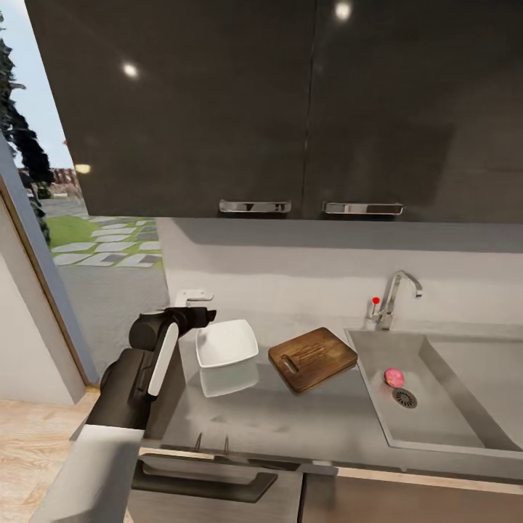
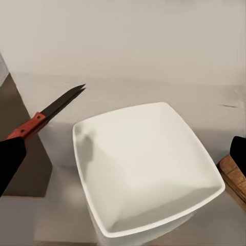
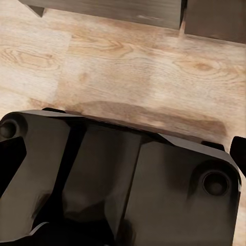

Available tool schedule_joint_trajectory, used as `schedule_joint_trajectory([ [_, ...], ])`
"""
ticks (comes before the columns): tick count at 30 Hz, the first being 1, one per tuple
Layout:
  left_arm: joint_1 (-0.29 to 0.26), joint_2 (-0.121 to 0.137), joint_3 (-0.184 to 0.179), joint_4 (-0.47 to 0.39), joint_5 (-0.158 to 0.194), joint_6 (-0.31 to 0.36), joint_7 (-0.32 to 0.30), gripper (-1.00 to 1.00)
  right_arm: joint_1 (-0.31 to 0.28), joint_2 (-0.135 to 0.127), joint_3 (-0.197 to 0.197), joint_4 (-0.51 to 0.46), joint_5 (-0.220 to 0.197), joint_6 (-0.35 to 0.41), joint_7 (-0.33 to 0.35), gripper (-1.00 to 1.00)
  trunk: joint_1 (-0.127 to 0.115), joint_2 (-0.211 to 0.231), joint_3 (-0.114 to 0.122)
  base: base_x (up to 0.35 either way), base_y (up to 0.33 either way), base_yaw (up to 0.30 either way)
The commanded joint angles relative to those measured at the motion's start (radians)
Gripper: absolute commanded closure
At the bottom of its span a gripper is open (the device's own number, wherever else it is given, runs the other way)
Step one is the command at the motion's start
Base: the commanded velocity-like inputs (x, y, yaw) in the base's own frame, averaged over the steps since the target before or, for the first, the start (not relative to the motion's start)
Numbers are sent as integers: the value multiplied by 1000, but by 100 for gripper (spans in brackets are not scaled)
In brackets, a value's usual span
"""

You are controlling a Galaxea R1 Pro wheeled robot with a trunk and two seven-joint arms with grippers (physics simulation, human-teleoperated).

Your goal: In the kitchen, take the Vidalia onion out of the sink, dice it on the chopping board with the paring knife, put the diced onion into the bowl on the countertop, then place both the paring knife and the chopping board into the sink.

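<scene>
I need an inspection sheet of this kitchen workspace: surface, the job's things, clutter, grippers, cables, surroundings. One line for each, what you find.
Surface: grey countertop, smooth and slightly reflective.
Job's things: onion lies in the sink beside the drain; chopping board sits between bowl and sink, nothing on it; white bowl holds nothing; knife shows beside the bowl in the left wrist view, and the jaws do not hold it.
Clutter: nothing seen.
Grippers: left gripper is raised at the bowl's side, jaws open; right wrist camera looks at dark robot body and wooden floor.
Cables: nothing seen.
Surroundings: dark wall cupboards above, tap with red knob, open doorway at left.
</scene>
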Motion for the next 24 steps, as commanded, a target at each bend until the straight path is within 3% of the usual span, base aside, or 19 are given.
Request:
schedule_joint_trajectory([
  [1, 0, 0, -1, 6, 7, 4, 8, -100, 1, 0, 1, -1, 1, -1, 1, -100, 0, -1, 0, 0, 0, 0],
  [5, 0, -1, -1, 43, 7, 0, 8, -100, 1, 0, 0, -1, 1, -1, 1, -100, 0, -1, 0, 0, 0, 0],
  [11, 1, 0, 3, 112, 7, -89, 7, -100, 1, 0, 1, -1, 1, -1, 1, -100, 0, -1, 0, 0, 0, 0],
  [17, 1, 0, 31, 119, 7, -101, 7, -100, 1, 0, 0, -1, 1, -1, 1, -100, 0, -1, 0, 0, 0, 0],
  [24, 1, -1, 38, 117, 7, -101, 7, -100, 1, 0, 1, -1, 1, -1, 1, -100, 0, -1, 0, 78, 0, 0],
])
